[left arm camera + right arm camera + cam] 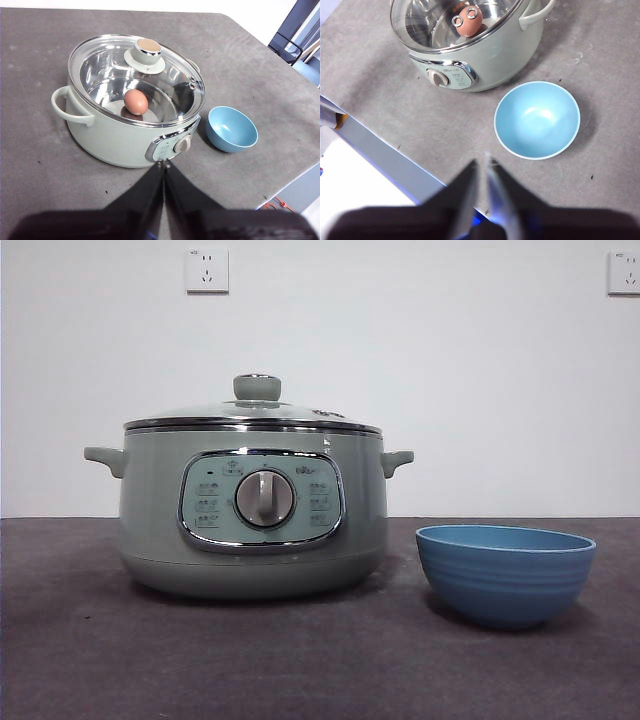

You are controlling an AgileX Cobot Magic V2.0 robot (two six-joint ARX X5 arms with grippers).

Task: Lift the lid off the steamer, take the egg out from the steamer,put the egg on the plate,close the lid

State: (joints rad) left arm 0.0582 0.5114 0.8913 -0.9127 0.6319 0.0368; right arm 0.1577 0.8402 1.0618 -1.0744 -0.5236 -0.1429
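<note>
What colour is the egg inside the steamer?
Brown; the egg shows best in the left wrist view, through the glass lid.

in the right wrist view the steamer (485, 55) and its lid (445, 25) run past the frame's edge.

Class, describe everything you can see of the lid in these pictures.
The lid is a shallow dome of clear glass with a chrome rim, a round sage-green knob on top and two small metal-ringed vent holes near its edge. It sits closed and level on the steamer, touched by nothing else. Through the glass a brown egg shows in the shiny metal pot. No gripper is near it.
</note>
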